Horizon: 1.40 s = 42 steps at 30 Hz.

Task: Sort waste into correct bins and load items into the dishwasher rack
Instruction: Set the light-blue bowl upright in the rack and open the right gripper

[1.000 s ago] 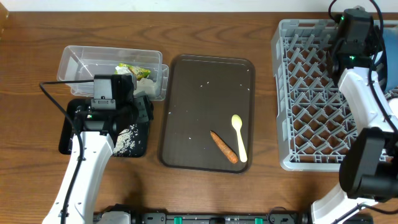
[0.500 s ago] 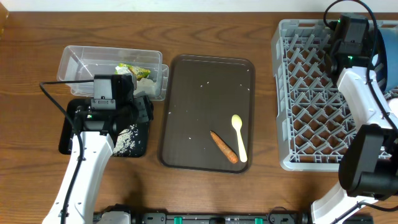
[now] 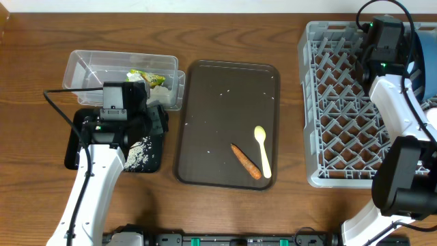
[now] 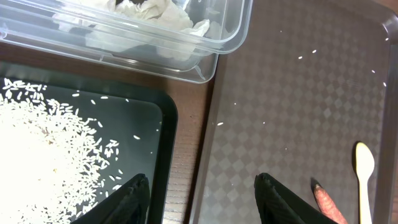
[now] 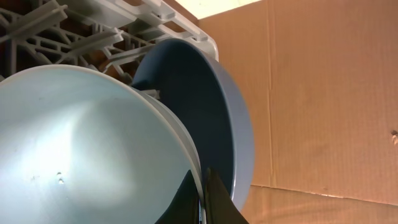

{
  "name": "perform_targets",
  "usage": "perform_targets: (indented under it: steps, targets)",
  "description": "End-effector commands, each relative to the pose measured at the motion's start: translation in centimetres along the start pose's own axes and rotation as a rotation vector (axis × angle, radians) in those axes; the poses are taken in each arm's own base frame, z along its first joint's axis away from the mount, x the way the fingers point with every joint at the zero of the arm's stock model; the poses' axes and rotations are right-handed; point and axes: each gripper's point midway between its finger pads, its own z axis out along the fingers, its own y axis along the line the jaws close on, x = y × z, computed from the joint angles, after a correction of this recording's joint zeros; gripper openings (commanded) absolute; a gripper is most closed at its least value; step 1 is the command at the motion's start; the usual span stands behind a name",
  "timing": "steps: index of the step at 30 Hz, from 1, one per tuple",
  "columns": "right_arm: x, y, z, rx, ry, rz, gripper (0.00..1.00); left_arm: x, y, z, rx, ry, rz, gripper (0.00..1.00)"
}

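At 9 o'clock on the table, the overhead view shows the clear tub (image 3: 89, 68) holding the crumpled wrappers (image 3: 147, 78). The black tray (image 3: 74, 150) lies just at its 6 o'clock, with the rice (image 3: 140, 154) piled toward its right end. From above the left arm covers its own fingers. Only the left wrist view shows the left gripper (image 4: 202, 202), its fingers (image 4: 134, 199) well apart and empty, over the strip of bare wood between the black tray and the brown serving tray (image 3: 225, 109). That strip is narrow, and the tub's corner overhangs the serving tray's rim at 10 o'clock.

At the centre, the serving tray is mostly bare apart from a few stray grains (image 3: 222, 92). The carrot piece (image 3: 244, 161) and the pale yellow spoon (image 3: 262, 149) lie close together at its 5 o'clock corner, near the rim. The carrot's lower end lies at the spoon's handle, though contact is unclear.

At 3 o'clock, the dishwasher rack (image 3: 334, 102) has open lattice across its left and middle cells. The right arm reaches to its 1 o'clock corner. From above the grip is hidden. The right wrist view shows the right gripper (image 5: 200, 196) pinched together on the rim of the light blue plate (image 5: 81, 143). The large dark blue bowl (image 5: 211, 99) stands on edge just behind it, by the rack's wall.
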Motion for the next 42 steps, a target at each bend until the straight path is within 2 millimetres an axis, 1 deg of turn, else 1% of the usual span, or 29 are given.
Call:
perform_targets:
  steps: [1,3,5,10,17,22,27,28,30,32,37,40,42]
  targets:
    - [0.6,0.5,0.5,0.033,0.044,0.006,0.01,-0.5,-0.1,-0.4,0.004,-0.018,-0.001,0.57]
    - [1.2,0.3,0.9,0.080,0.082,0.007,0.01,-0.5,-0.1,-0.4,0.004,-0.018,-0.001,0.57]
    - [1.5,0.5,1.2,0.104,0.105,0.005,0.01,-0.5,-0.1,-0.4,0.004,-0.018,-0.001,0.57]
    - [0.9,2.3,1.2,0.086,0.099,-0.028,0.01,-0.5,-0.1,-0.4,0.004,-0.018,-0.001,0.57]
    - [-0.8,4.1,-0.4,0.067,0.052,-0.056,0.01,-0.5,-0.1,-0.4,0.004,-0.018,-0.001,0.57]
    - [-1.3,5.5,-1.5,0.039,0.043,-0.108,0.03,-0.5,-0.1,-0.4,0.004,-0.018,-0.001,0.57]
    - [-0.9,7.2,-2.7,0.000,0.056,-0.133,0.13,-0.5,-0.1,-0.4,0.003,-0.018,-0.001,0.57]
    - [-0.7,7.6,-2.9,-0.011,0.063,-0.125,0.19,-0.5,-0.1,-0.4,0.003,-0.018,-0.001,0.57]
    - [-0.2,8.5,-3.4,-0.031,0.080,-0.112,0.35,-0.5,-0.1,-0.4,0.004,-0.018,-0.001,0.57]
    - [0.3,9.1,-3.9,-0.046,0.097,-0.094,0.45,-0.5,-0.1,-0.4,0.004,-0.018,-0.001,0.57]
    - [1.0,9.3,-4.2,-0.054,0.118,-0.034,0.52,-0.5,-0.1,-0.4,0.003,-0.018,-0.001,0.57]
    - [0.8,8.8,-4.5,-0.056,0.109,0.003,0.56,-0.5,-0.1,-0.4,0.004,-0.018,-0.001,0.57]
    - [0.4,8.9,-4.9,-0.096,0.087,0.031,0.59,-0.5,-0.1,-0.4,0.003,-0.018,-0.001,0.57]
